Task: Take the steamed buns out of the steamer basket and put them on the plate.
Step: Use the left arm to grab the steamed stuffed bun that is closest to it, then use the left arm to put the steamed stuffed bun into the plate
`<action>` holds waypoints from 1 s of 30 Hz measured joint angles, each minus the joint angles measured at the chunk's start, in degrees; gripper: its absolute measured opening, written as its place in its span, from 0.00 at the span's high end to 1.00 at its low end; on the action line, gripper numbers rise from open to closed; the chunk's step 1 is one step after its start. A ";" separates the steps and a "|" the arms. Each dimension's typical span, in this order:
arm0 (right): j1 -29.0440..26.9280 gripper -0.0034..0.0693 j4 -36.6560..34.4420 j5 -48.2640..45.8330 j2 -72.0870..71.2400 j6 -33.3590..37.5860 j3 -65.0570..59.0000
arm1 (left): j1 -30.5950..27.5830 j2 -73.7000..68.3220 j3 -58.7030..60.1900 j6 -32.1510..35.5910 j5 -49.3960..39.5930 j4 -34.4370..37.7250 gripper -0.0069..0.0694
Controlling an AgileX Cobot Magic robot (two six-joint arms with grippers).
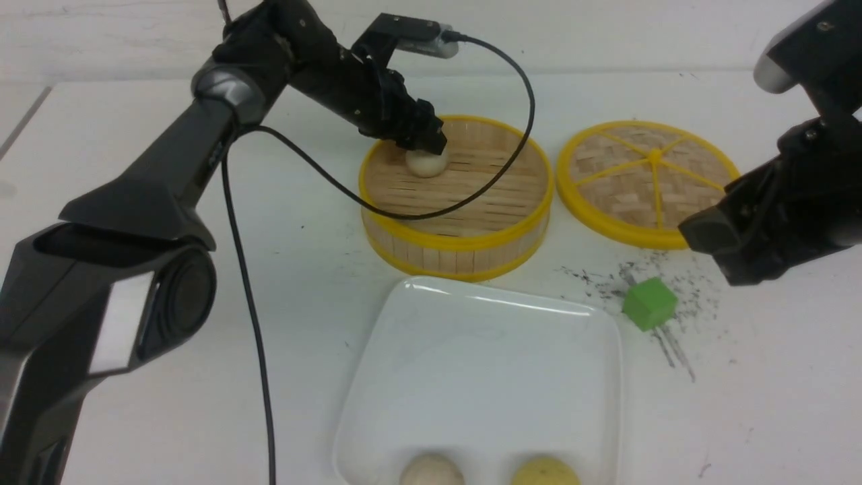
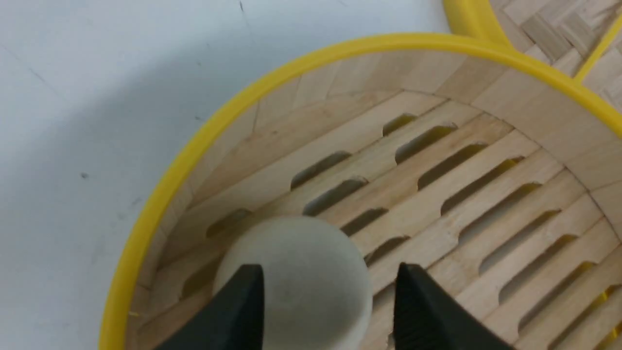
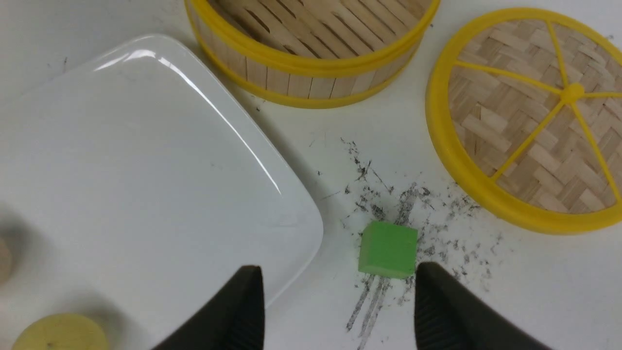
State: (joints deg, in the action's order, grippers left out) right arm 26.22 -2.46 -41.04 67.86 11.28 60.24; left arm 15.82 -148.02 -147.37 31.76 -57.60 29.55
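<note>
One off-white steamed bun lies on the slatted floor of the steamer basket, near its far-left wall. My left gripper reaches down into the basket and stands open astride this bun, with a gap showing beside one finger. On the near edge of the white square plate rest an off-white bun and a pale yellow bun. At the right, my right gripper hovers open and empty over the table beside the plate's corner.
The woven lid with yellow spokes lies flat to the right of the basket. A green cube sits on dark scuff marks between lid and plate. The left arm's cable hangs across the basket.
</note>
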 joint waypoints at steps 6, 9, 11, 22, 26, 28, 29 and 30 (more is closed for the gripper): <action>0.00 0.37 -0.06 0.05 0.00 0.00 0.00 | 1.61 -0.24 0.00 -1.06 0.00 -4.83 0.46; 0.00 0.37 -0.06 0.05 0.00 0.00 0.00 | 2.01 -0.56 0.00 -1.80 0.00 -5.91 0.47; 0.00 0.37 -0.06 0.05 0.00 0.00 0.00 | 2.01 -0.68 0.00 -2.45 0.00 -6.28 0.47; 0.00 0.37 -0.06 0.05 0.00 0.00 0.00 | 2.01 -0.88 -0.12 -1.69 -1.87 -8.04 0.87; 0.00 0.37 -0.06 0.05 0.00 0.00 0.00 | 2.01 -0.88 -0.12 -1.69 -2.00 -7.36 0.88; 0.00 0.37 -0.06 0.05 0.00 0.00 0.00 | 2.01 -0.80 -0.12 -1.69 -2.31 -7.15 0.88; 0.00 0.37 -0.06 0.05 0.00 0.00 0.00 | 2.01 -0.76 -0.12 -1.69 -2.64 -7.10 0.88; 0.00 0.37 -0.15 0.05 0.00 0.00 0.00 | 2.01 -0.46 -0.12 -1.67 -3.09 -7.10 0.88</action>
State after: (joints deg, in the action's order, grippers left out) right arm 26.22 -2.61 -41.00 67.86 11.28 60.24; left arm 17.83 -148.49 -147.49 30.09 -60.70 22.45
